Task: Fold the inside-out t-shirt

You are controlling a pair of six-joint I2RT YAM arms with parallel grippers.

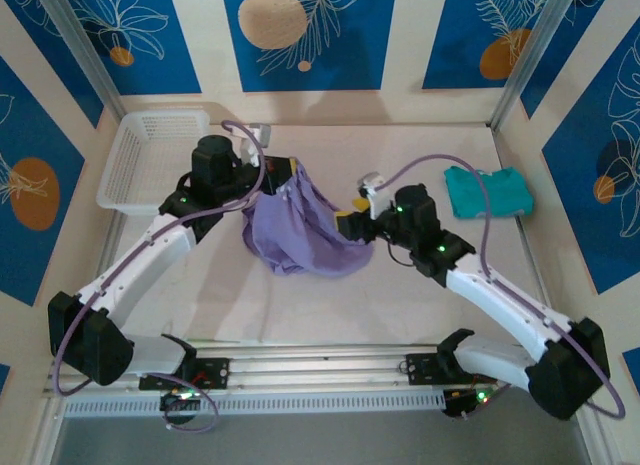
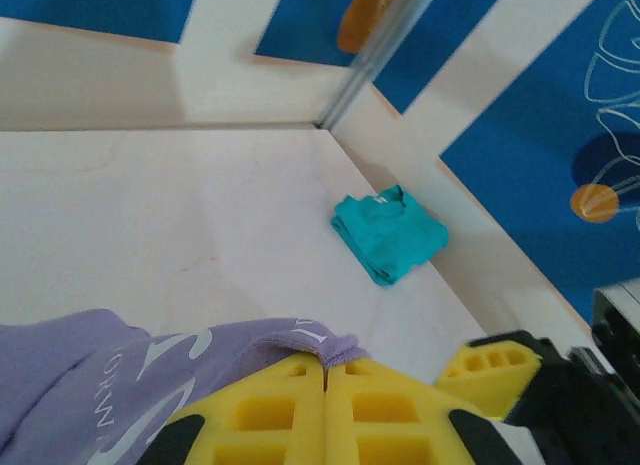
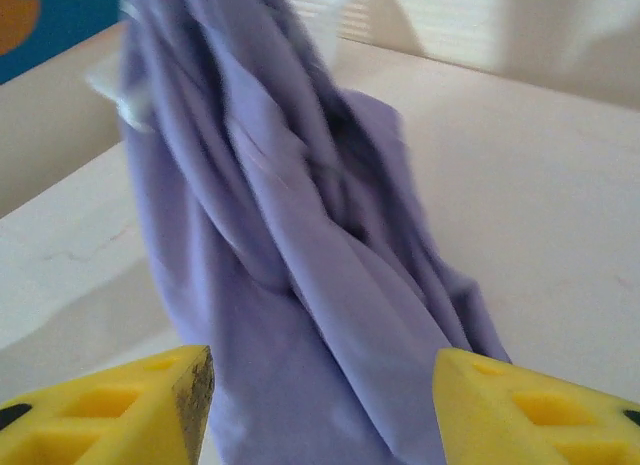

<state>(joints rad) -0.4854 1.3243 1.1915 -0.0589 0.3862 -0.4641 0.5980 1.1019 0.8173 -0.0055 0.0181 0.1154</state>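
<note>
My left gripper (image 2: 325, 367) pinches the lavender t-shirt (image 1: 300, 230); right gripper (image 3: 320, 380) gapes, fabric between its fingers. I count one teal garment (image 1: 487, 192), one basket (image 1: 150, 157).

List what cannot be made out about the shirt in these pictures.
Top external: t-shirt sleeves and collar, lost in bunched folds.
Left wrist: its white print, cut off by the bottom edge and the left pincer.
Right wrist: its upper end, blurred, cut by the top edge.
</note>
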